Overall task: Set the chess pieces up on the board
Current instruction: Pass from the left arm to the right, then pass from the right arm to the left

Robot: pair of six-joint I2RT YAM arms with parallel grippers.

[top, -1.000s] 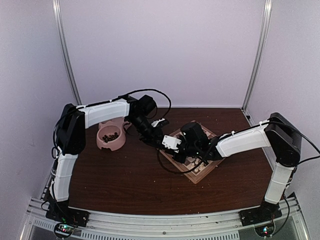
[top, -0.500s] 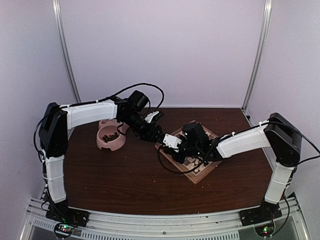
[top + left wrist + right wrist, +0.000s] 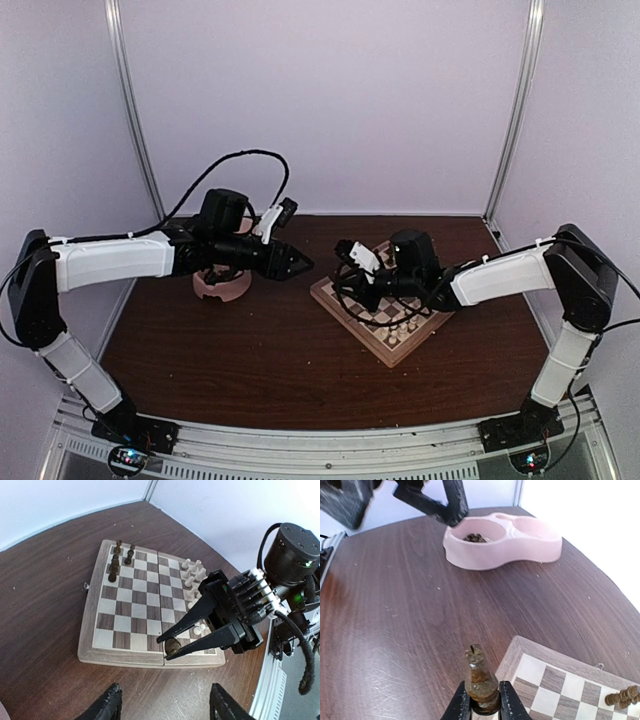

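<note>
Dark wooden chess piece (image 3: 480, 672) stands upright, pinched in the right gripper (image 3: 481, 705) above the edge of the board (image 3: 89, 625). Pink double bowl (image 3: 520, 542) holds more dark pieces (image 3: 474, 538) in one basin. Left gripper (image 3: 165, 707) hangs spread wide, empty.

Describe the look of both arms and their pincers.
Both the left arm and right arm have white shells between black joints, with loose black cables looping alongside. The left pincer and right pincer are black, each with two slim tapering fingers.
</note>
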